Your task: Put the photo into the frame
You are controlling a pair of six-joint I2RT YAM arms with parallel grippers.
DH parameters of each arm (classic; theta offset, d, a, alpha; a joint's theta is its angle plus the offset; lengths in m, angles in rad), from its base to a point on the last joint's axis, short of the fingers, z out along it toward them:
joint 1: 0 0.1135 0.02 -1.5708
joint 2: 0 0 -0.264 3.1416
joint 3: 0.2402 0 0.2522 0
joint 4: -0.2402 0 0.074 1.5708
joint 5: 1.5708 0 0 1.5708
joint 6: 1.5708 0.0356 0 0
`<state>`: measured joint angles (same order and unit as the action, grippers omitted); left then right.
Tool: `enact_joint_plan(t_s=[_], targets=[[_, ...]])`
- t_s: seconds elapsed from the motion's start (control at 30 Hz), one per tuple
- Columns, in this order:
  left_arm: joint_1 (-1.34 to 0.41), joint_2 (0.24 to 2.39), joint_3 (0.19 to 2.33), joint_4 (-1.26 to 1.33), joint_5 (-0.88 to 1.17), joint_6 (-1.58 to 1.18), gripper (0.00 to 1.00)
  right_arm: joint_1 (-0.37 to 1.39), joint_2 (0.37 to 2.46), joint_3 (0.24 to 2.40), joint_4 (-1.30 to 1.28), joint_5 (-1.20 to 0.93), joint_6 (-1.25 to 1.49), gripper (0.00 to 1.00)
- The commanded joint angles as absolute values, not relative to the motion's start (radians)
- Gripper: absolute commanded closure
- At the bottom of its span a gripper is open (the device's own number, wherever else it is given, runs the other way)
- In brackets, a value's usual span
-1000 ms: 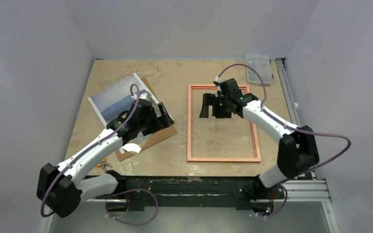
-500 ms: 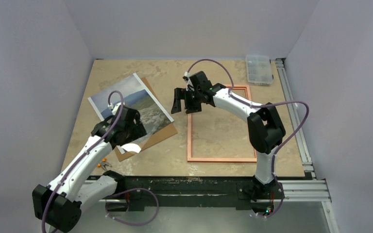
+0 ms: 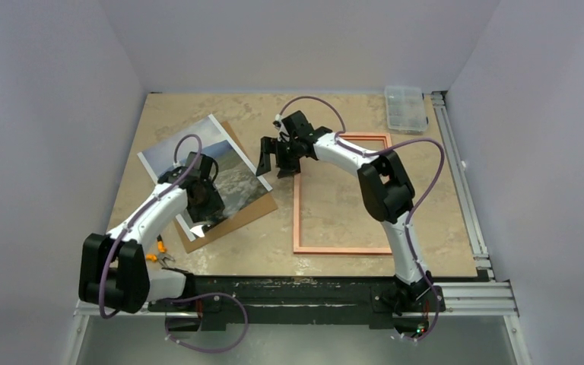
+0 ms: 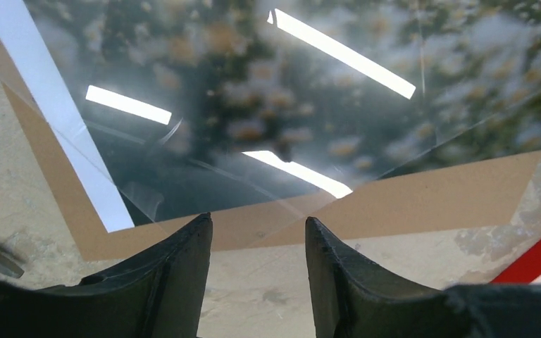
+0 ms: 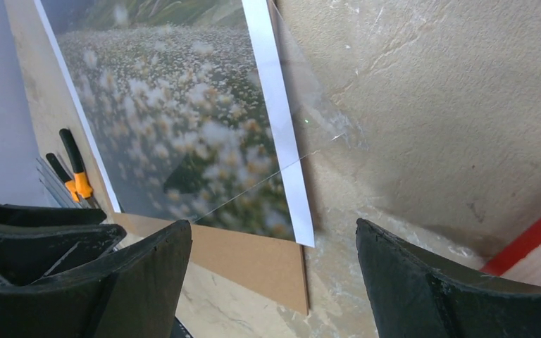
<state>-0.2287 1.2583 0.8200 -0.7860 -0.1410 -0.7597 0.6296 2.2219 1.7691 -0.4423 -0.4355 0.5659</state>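
The photo, a landscape print with a white border, lies on the brown backing board at the left; a clear sheet with glare lies over it. The frame lies flat to the right, and its red edge shows in the right wrist view. My left gripper hovers at the photo's near corner. Its fingers stand apart with nothing between them, just over the board's edge. By the photo's right edge my right gripper is wide open and holds nothing.
A clear plastic box stands at the back right corner. Orange-handled tools lie near the table's front left, also in the right wrist view. A metal rail runs down the table's right side.
My right arm swung left from over the frame to the photo's right edge. The left gripper drew back to the photo's near corner and its fingers narrowed.
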Motion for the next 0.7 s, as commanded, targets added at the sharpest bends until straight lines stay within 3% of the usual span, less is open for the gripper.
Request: enact_joint_plan(t_s=[0.0,0.37,0.67], targets=[[-0.206,1.342,0.823,-0.716,-0.079,-0.712,0.5,0.635,2.227,1.836,-0.438,-0.463,0.577,0.15],[-0.211,1.548,0.911,-0.687,0.065,-0.68,0.49,0.636,2.263,1.818,-0.415,-0.499,0.583,0.16],[-0.248,1.55,0.91,-0.707,0.05,-0.69,0.5,0.587,2.312,1.803,-0.354,-0.537,0.621,0.17]])
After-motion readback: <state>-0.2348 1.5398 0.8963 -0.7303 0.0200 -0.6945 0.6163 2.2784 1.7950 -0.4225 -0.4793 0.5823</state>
